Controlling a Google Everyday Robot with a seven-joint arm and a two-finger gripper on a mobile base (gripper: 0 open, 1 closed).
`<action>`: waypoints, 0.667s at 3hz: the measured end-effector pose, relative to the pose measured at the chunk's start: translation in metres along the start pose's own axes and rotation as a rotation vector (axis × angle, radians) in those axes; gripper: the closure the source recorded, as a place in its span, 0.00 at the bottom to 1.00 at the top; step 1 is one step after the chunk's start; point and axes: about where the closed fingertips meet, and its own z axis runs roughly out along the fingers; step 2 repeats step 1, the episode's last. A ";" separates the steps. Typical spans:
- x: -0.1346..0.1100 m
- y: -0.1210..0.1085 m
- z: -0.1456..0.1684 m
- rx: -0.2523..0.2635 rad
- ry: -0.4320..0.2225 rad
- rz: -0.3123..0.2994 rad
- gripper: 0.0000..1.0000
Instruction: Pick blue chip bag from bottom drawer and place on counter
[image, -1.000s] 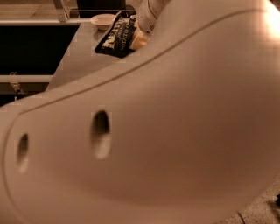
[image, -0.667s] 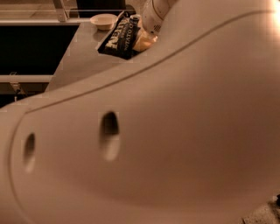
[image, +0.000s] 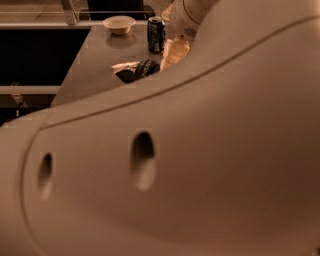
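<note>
The blue chip bag (image: 136, 70) lies flat on the grey counter (image: 92, 57), dark with a pale label end pointing left. My gripper (image: 172, 54) hangs just right of the bag, at its right end; whether it touches the bag is hidden by my arm. My own large cream arm shell (image: 190, 165) fills most of the view. The bottom drawer is out of view.
A small cream bowl (image: 119, 23) stands at the counter's far edge. A dark soda can (image: 156, 34) stands just behind the bag and left of my gripper. Left of the counter is a dark gap with a ledge (image: 30, 90).
The bag was up at the gripper, tilted; now it lies lower and flat on the counter. The can behind it now shows.
</note>
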 end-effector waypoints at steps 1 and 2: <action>0.006 -0.001 -0.005 0.008 0.003 -0.008 0.00; 0.006 -0.001 -0.005 0.008 0.003 -0.008 0.00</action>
